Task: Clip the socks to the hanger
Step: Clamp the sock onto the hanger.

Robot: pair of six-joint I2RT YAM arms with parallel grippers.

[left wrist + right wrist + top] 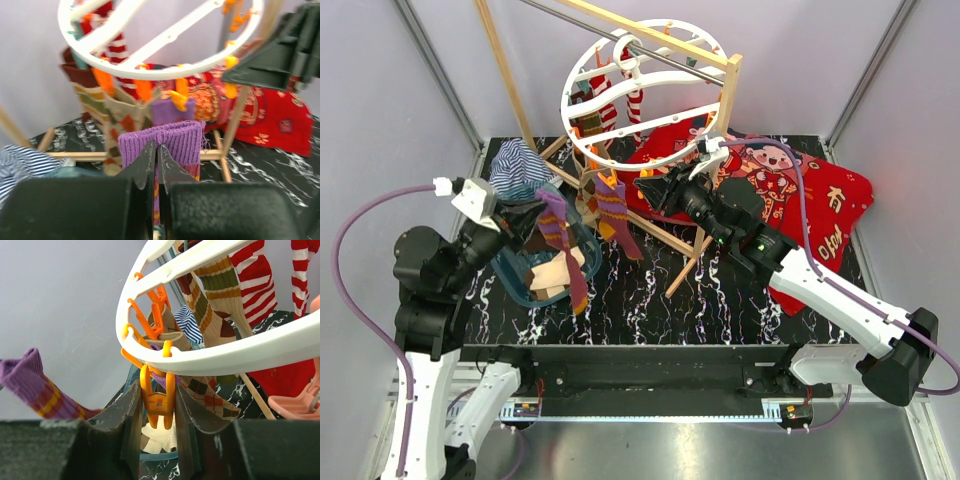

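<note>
Left gripper [156,150] pinched shut on ribbed purple sock [172,140], orange-striped, cuff just above its tips; right gripper [157,386] clamped on orange clip [157,407] dangling from white ringed hanger [240,352] just overhead.

Hanger [567,95]: round, white plastic, concentric rings joined by spokes; hung tilted by its top hook above the back of the tabletop [650,300].
Clips [145,89]: small, orange, dangling under the rings; one orange clip [157,402] sits between the right end effector's [158,387] fingers, touching both.
Hung socks: red-white striped [636,105] and brown-orange-cream patterned [220,315], clipped and drooping.
Purple striped sock [560,235]: cuff pinched in the closed left end effector [156,150], dangling beside the hanger.
Loose socks [552,275]: beige and brown, heaped below it.
</note>
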